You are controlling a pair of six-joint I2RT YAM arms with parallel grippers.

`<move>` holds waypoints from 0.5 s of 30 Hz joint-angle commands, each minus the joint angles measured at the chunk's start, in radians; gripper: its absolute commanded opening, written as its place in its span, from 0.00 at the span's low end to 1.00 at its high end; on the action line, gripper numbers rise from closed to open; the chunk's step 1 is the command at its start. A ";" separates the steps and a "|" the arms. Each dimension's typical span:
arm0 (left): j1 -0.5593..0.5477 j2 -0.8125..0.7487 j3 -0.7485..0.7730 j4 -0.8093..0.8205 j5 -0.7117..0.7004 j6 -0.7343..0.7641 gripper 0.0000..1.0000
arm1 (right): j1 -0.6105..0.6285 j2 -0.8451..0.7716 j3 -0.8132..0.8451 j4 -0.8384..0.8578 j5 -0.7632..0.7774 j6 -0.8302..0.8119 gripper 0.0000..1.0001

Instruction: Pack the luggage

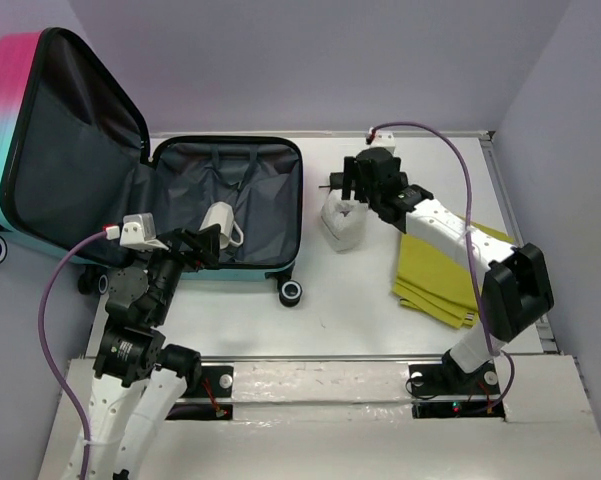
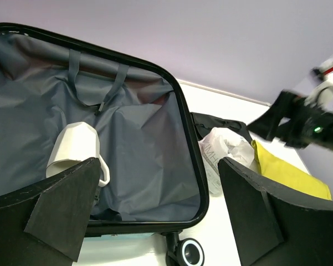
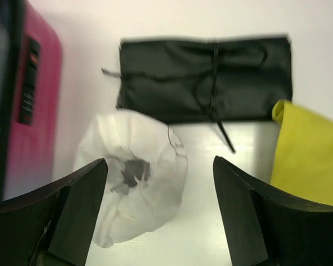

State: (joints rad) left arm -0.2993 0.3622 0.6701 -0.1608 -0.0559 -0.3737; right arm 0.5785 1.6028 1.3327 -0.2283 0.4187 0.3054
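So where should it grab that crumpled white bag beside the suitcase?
Probably from straight above, pinching the bunched top of the white bag: it is a soft rounded heap on the table, and the open right gripper hangs directly over it.

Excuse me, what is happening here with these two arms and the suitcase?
Two robot arms are packing a small suitcase that lies open on the table. A white mug already lies on its side inside it. The left pincer hovers open at the suitcase's near edge, holding nothing. The right pincer hangs open above a crumpled white bag beside the suitcase, not gripping it. A black pouch and a folded yellow cloth are not yet packed.
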 commanded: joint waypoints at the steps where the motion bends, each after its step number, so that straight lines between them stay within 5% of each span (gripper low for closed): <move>1: 0.005 0.006 0.016 0.061 0.022 0.009 0.99 | -0.003 0.046 -0.038 -0.069 -0.037 0.092 0.82; 6: 0.006 0.009 0.017 0.060 0.027 0.009 0.99 | -0.025 0.124 -0.055 -0.053 -0.038 0.127 0.75; 12: 0.005 0.007 0.016 0.060 0.030 0.009 0.99 | -0.035 0.190 -0.038 -0.037 -0.038 0.135 0.53; 15: 0.005 0.007 0.017 0.061 0.030 0.009 0.99 | -0.035 0.168 -0.029 -0.037 -0.024 0.124 0.20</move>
State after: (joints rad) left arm -0.2993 0.3634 0.6701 -0.1543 -0.0402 -0.3733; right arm 0.5426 1.7943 1.2758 -0.3016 0.3790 0.4191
